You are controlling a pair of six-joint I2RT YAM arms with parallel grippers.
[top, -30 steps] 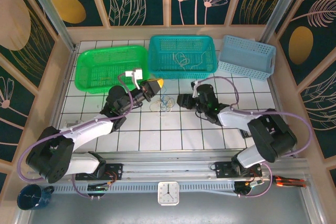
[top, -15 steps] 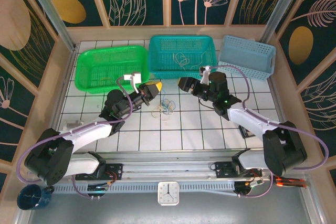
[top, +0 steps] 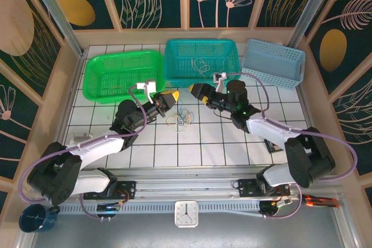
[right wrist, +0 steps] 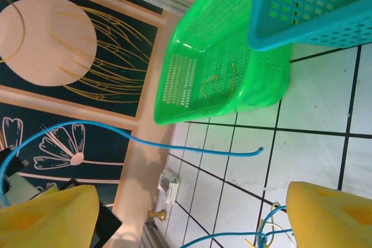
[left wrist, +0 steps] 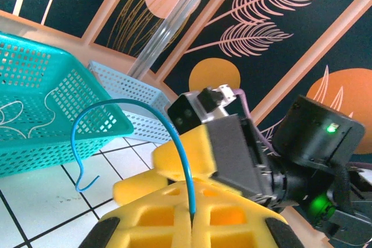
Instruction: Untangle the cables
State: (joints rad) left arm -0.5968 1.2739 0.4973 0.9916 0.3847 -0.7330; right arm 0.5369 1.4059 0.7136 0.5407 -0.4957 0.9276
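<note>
left end effector (left wrist: 192, 218): clenched on the blue cable (left wrist: 176, 143), pinched at the fingertip seam. The free end arcs up and curls down at the left of the frame.
right end effector (right wrist: 189, 213): released, jaws wide. The blue cable crosses the frame above the gap, untouched.
cables (top: 181, 118): loose knot on the surface (top: 232, 143), centre of the top view, just below both end effectors.
handling: light, limp, a bit springy. Thin, so likely to slip out of the pads.
grip point: best guess is a strand just outside the knot, then draw it apart slowly.
</note>
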